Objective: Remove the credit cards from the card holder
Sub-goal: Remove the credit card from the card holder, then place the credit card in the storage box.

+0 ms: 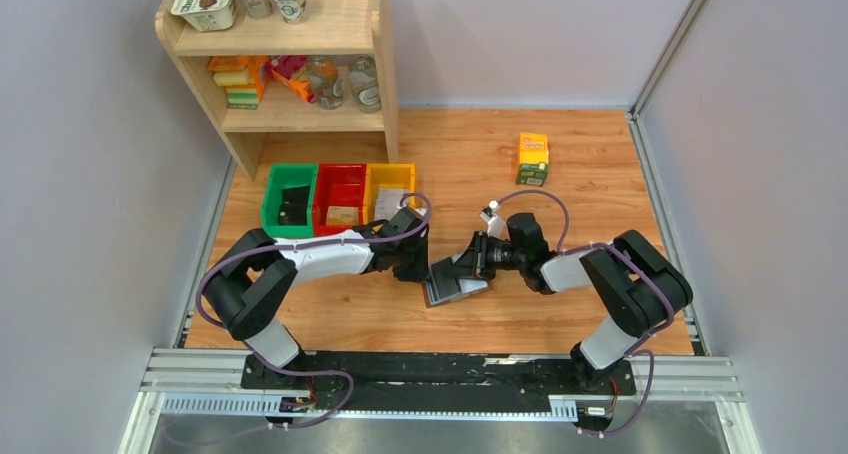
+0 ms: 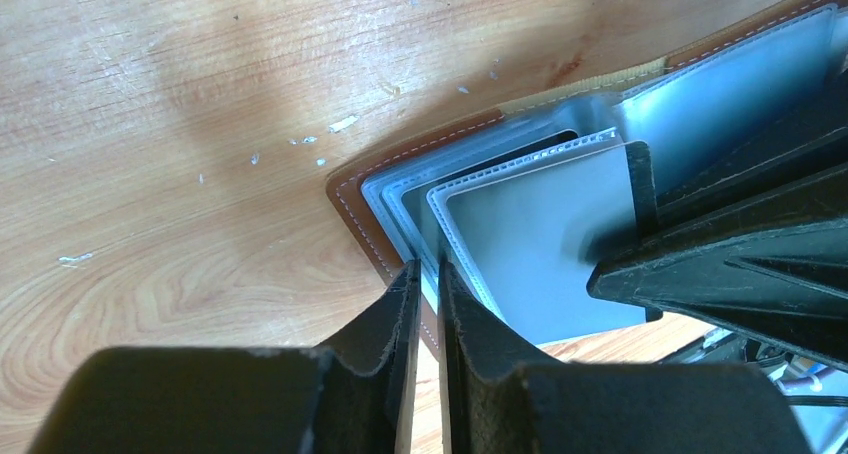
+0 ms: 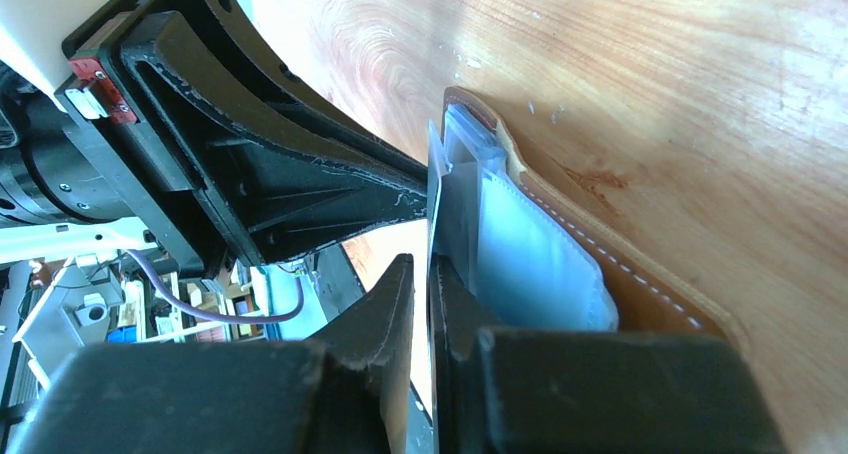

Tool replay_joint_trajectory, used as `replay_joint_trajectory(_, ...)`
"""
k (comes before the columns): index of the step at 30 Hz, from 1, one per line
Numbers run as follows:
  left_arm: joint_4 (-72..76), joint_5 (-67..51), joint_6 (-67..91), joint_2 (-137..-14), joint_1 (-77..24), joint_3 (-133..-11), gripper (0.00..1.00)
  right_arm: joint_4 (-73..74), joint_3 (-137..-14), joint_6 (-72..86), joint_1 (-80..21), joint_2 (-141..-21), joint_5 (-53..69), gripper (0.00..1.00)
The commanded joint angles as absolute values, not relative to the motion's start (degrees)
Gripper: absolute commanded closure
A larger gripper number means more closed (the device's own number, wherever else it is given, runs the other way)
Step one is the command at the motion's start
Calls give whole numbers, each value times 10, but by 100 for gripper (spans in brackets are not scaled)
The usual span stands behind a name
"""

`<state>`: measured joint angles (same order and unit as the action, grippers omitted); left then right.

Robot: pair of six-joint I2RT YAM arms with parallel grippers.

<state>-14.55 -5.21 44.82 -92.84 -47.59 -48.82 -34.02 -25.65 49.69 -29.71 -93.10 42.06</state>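
Clamping card holder (image 1: pixel 455 282), left pincer (image 2: pixel 428 271) and right pincer (image 3: pixel 421 266) nearly closed, head-on (bins (image 1: pixel 341 168) behind)

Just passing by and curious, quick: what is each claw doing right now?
Left gripper: closed, pinching the edge of the card holder.
Right gripper: closed on a thin inner page of the card holder.

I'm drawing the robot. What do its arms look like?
The left arm and right arm have black joints and pale grey shells, a purple cable looping along each. The left end effector and right end effector are black, with two wedge-shaped fingers.
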Motion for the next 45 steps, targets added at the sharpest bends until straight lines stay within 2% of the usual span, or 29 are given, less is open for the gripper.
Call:
replay_joint_trajectory(1,-167,-33,437,-947,-479,-490,82,-391,-249,504,-285,-909,453,89)
replay_joint_trajectory(14,-165,-37,437,-952,-478,-492,83,-400,-225,494,-244,-906,472,93)
replay_joint_trajectory(19,-163,-36,438,-951,-478,-491,83,-376,-215,483,-218,-890,473,100)
replay_joint_trajectory(21,-163,-37,438,-948,-478,-490,83,-360,-214,475,-208,-881,472,100)
replay_joint_trajectory(29,-141,-26,445,-890,-478,-483,80,-143,-236,372,-201,-753,389,100)
replay_joint_trajectory(31,-145,-25,442,-882,-476,-489,76,-89,-247,346,-202,-716,361,100)
replay_joint_trajectory(38,-177,-22,453,-804,-463,-518,52,65,-307,271,-233,-600,260,100)
replay_joint_trajectory(41,-206,-28,479,-759,-441,-524,41,114,-345,228,-301,-556,166,100)
replay_joint_trajectory(45,-246,-46,524,-677,-407,-536,30,145,-391,148,-434,-526,-52,100)
